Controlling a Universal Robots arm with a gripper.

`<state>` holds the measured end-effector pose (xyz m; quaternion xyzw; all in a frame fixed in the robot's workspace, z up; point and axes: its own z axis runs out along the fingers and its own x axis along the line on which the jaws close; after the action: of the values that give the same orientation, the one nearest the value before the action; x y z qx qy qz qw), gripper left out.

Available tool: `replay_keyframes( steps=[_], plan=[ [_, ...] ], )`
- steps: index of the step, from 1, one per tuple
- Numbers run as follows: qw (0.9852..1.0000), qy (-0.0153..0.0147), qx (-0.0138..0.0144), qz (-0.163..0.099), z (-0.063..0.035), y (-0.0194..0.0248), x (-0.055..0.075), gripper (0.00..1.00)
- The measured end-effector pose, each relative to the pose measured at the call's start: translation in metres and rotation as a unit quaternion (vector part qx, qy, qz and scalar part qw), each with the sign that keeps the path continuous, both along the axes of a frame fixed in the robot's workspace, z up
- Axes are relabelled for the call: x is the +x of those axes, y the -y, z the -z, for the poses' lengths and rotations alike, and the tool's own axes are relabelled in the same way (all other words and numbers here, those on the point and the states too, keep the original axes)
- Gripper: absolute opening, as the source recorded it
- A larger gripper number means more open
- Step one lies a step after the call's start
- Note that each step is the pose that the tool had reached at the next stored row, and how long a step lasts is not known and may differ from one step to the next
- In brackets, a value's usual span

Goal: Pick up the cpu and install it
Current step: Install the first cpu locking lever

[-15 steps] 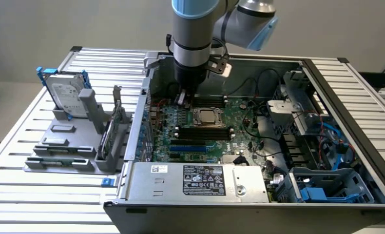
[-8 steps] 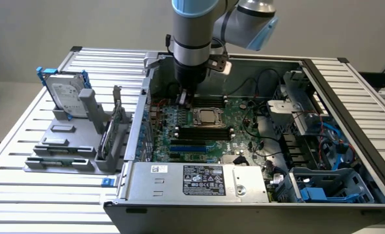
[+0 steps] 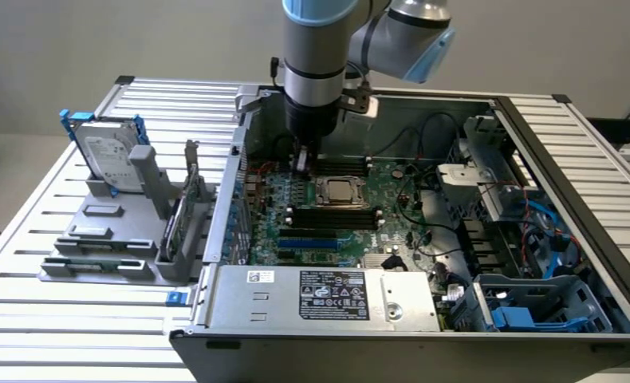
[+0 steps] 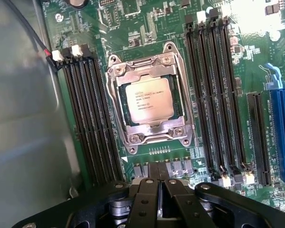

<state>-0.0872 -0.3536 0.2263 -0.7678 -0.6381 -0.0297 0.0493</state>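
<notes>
The jaws of the gripper (image 4: 159,190) are standing fully closed with nothing between them, hanging over the motherboard (image 3: 400,215) inside the open computer case (image 3: 570,239). The socket (image 4: 149,107) is sitting just beyond the fingertips, and the cpu (image 4: 148,99) is lying flat inside its metal frame. Judging by this, the seating step is looking done, so any further move is calling for clearance above the chip.
</notes>
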Motion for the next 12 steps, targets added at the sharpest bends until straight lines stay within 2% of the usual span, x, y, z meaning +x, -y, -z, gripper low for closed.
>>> replay_keyframes(
  steps=[8, 10, 12],
  plan=[
    [0.9989, 0.0011, -0.012, -0.046, 0.0, -0.0011, 0.0, 0.11],
    [0.9984, 0.0025, -0.0135, -0.055, 0.0, -0.0023, 0.0, 0.11],
    [0.9983, 0.0027, -0.0138, -0.056, 0.0, -0.0031, 0.0, 0.11]
  ],
)
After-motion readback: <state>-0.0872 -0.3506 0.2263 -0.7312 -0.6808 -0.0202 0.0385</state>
